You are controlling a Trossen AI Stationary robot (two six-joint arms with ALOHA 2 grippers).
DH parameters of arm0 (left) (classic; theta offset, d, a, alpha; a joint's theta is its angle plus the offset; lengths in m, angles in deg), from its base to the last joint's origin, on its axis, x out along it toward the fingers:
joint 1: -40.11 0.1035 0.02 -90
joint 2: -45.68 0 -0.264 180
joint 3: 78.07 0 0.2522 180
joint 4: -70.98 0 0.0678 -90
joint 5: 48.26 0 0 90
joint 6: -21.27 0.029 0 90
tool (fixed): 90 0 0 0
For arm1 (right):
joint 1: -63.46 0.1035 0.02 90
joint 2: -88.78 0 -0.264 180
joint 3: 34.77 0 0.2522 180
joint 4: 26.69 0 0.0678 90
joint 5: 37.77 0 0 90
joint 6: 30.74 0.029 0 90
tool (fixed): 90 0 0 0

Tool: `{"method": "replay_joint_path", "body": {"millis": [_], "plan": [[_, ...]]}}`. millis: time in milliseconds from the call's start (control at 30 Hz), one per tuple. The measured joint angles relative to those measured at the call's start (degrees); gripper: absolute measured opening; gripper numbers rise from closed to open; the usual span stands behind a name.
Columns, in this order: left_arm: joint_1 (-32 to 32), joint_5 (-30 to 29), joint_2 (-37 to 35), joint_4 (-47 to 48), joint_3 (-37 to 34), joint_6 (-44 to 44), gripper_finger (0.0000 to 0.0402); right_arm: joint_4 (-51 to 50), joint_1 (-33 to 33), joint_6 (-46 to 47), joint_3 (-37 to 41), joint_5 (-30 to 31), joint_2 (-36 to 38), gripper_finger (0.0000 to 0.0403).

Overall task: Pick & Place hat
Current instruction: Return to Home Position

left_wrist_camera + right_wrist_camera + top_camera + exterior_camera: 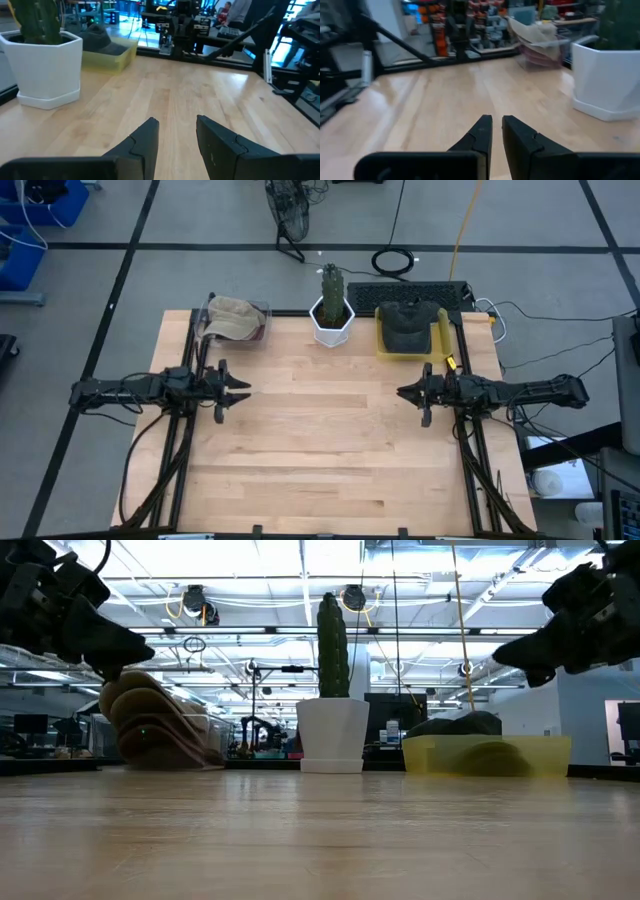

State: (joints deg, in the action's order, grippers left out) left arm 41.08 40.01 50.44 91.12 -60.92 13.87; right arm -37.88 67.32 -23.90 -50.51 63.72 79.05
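From above, the brown cap (232,318) sits in the clear bin (266,314) at the table's far edge, nearer the left gripper (232,392). The dark hat (408,322) sits in the yellow bin (410,354), nearer the right gripper (412,393). Both hats lie sideways of fingers that point at each other across the table, a plant pot (331,320) between the bins. The low view shows both grippers raised above the wood, clear of the bins. In the left wrist view its fingers are spread and empty, the yellow bin well ahead. In the right wrist view its fingers stand close, a thin gap between, empty, so withdrawing looks unobstructed.
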Motion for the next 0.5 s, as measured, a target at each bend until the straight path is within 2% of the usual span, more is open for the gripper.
{"method": "replay_joint_path", "body": {"millis": [200, 367, 500], "plan": [[0.02, 0.82, -2.06, 0.03, 0.06, 0.78, 0.0136, -0.05, 0.0, -2.26, 0.0, -2.64, 2.79, 0.0034], [0.02, 2.79, -2.3, -0.25, -0.02, 1.17, 0.0136, 2.32, 0.0, -5.09, 0.0, -8.37, 5.89, 0.0034], [0.0, 2.77, -2.28, -0.05, -0.03, 1.35, 0.0136, 1.64, 0.0, -7.44, 0.0, -8.32, 9.1, 0.0034]]}}
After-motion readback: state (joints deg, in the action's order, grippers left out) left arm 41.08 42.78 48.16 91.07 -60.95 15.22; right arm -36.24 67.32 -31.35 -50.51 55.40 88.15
